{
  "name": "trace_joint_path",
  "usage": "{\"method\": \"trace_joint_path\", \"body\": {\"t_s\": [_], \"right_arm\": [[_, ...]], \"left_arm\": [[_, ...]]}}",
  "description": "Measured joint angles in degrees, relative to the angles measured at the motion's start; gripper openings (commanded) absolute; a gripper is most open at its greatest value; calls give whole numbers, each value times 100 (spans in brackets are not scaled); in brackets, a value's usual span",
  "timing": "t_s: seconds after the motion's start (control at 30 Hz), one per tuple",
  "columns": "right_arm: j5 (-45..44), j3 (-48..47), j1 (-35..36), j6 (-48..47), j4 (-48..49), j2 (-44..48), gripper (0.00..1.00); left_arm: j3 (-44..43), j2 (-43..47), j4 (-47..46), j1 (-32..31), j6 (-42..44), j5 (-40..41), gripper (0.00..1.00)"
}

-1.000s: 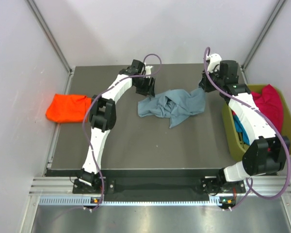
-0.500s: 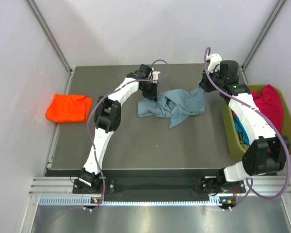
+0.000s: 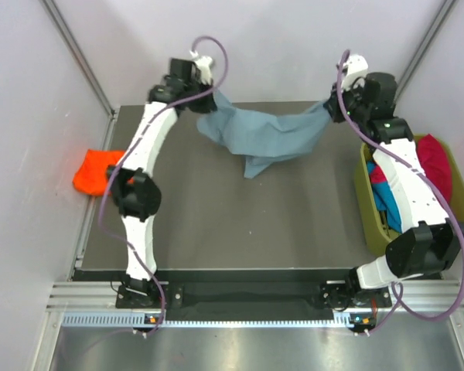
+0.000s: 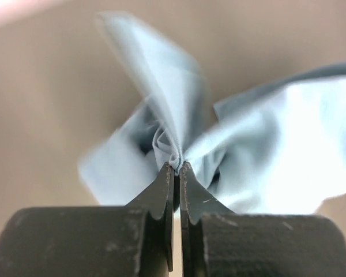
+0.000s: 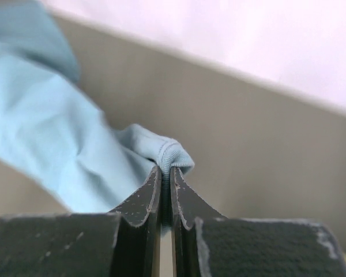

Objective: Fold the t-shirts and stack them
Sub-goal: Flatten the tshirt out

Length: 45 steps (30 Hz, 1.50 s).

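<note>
The dusty grey-blue cotton t-shirt (image 3: 259, 135) hangs slung between the two arms over the far part of the dark grey table (image 3: 240, 232). Its long axis runs from nine o'clock to three o'clock in the overhead view, and a loose fold droops from the middle toward six o'clock. The left gripper (image 4: 177, 167) is pinched tight on a gathered bunch of the shirt's cloth at about eleven o'clock of the table. The right gripper (image 5: 165, 170) is likewise closed, on a ribbed hem or cuff edge at about one o'clock. Each arm has its own end, so neither is nearer. Any spreading move likely turns on pulling those two ends apart along that nine-to-three line until the sag is taken up. A second ago the shirt lay crumpled on the table near its middle with the left jaws standing open just beside its nine o'clock edge. Those jaws have since shut on it and both arms have risen and drawn back toward twelve o'clock, lifting the cloth clear and stretching it out. The folded bright orange-red t-shirt (image 3: 93, 171) sits on the table, partly over its nine o'clock edge, as before. The crimson-pink t-shirt (image 3: 437, 166) and teal t-shirt (image 3: 380, 197) remain heaped in the olive-green plastic bin (image 3: 369, 220) at three o'clock.
</note>
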<state>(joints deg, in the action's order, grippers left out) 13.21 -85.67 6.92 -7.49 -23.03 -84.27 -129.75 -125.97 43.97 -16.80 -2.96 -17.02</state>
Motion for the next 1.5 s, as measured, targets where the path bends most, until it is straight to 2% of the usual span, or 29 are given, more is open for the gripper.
{"method": "trace_joint_path", "body": {"t_s": [0.1,0.17,0.23,0.27,0.3,0.37,0.43,0.47,0.57,0.67,0.8,1.07,1.5], "right_arm": [[184,-531,2,-26,79,59,0],[348,-603,9,-101,101,267,0],[494,-472,72,-251,28,629,0],[535,-341,109,-326,15,859,0],[573,-192,140,-380,-35,1069,0],[645,179,188,-457,-129,1488,0],[763,509,201,-520,-304,1687,0],[798,610,201,-535,-369,1698,0],[940,846,205,-533,-531,1432,0],[1014,960,208,-542,-804,881,0],[1010,1078,208,-527,-881,450,0],[1110,1056,232,-323,-789,308,0],[1084,1056,234,-289,-739,308,0]], "left_arm": [[160,1019,-98,190,92,44,1],[645,2026,-122,195,179,48,3],[1189,2914,-149,125,262,31,12],[1491,3403,-105,83,306,13,16],[1709,3757,-59,44,341,-9,32],[2133,4291,59,-9,385,-39,50],[2413,4548,192,-2,382,-57,63],[2555,4601,278,4,378,-74,65],[2907,4494,422,15,352,-107,67],[3080,3974,573,15,378,15,66],[3064,3121,579,28,492,168,61],[3042,1537,761,199,780,216,57],[3167,494,748,269,798,50,52]]}}
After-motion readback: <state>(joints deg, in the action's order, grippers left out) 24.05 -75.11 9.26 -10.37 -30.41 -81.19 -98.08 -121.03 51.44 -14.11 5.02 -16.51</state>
